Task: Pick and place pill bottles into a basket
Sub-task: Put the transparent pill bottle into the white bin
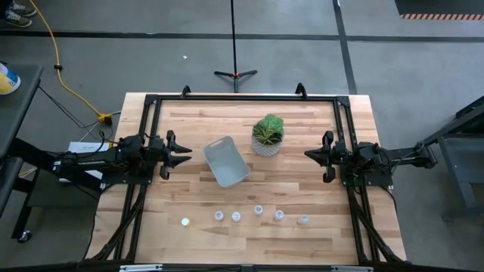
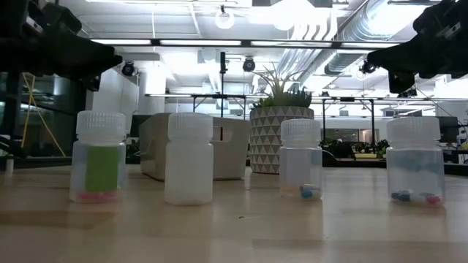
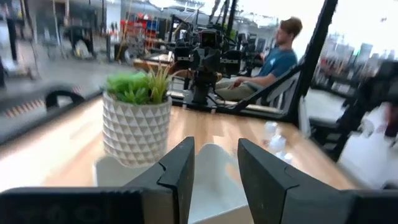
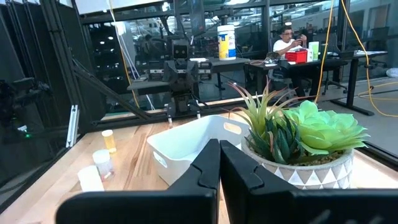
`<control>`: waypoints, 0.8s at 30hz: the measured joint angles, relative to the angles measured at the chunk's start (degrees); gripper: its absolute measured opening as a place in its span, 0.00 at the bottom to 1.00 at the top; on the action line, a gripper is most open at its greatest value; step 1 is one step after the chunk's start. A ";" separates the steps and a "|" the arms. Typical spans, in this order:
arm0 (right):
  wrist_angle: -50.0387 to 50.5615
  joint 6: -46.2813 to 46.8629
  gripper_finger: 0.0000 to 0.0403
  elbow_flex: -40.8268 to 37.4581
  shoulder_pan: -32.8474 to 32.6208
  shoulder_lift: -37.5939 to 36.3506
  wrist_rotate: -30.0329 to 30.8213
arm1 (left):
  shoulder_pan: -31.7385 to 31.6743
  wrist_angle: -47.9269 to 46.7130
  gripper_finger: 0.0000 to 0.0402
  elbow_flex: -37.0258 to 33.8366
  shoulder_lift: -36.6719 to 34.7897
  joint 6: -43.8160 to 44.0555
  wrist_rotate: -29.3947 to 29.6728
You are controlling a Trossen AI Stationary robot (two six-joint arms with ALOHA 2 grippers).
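Grey concrete floor (image 1: 408, 68), yellow cable (image 1: 64, 79), bright ceiling lights (image 2: 224, 20), exposed ducts (image 2: 380, 18), perhaps glass partitions behind.

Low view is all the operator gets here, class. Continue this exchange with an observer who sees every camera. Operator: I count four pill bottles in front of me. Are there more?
Observer: Yes. The high view shows six pill bottles in a loose row, all standing apart from the basket.
Operator: Is the left gripper open?
Observer: The left wrist view shows the left gripper open, with a clear gap between its fingers.
Operator: And the right one?
Observer: The right wrist view shows the right gripper shut, its fingers together.
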State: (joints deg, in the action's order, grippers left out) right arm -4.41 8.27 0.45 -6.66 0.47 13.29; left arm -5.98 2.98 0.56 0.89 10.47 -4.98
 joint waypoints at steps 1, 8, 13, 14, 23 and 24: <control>-0.83 4.76 0.00 0.01 -0.13 -0.02 -0.55 | -0.02 0.00 0.39 0.02 0.00 3.30 0.02; -6.63 28.70 0.00 0.02 -0.06 0.18 0.25 | 0.01 -0.09 0.39 0.00 0.00 18.13 3.02; -7.38 31.04 0.00 0.09 -0.08 0.22 2.76 | 0.01 -0.12 0.39 0.02 0.00 18.30 5.74; -7.40 32.92 0.00 0.09 -0.09 0.24 2.87 | 0.01 -0.10 0.39 0.02 0.00 18.31 6.18; -28.62 26.01 0.07 0.43 -0.72 2.72 -3.68 | 0.01 -0.13 0.39 0.02 -0.01 18.33 10.08; -31.55 21.77 0.10 1.41 -1.10 3.81 -3.54 | 0.00 -0.14 0.39 0.02 0.00 18.33 10.47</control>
State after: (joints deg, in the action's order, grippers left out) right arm -35.96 30.04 1.86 -7.76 4.28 9.74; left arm -5.99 2.84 0.58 0.88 28.80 5.49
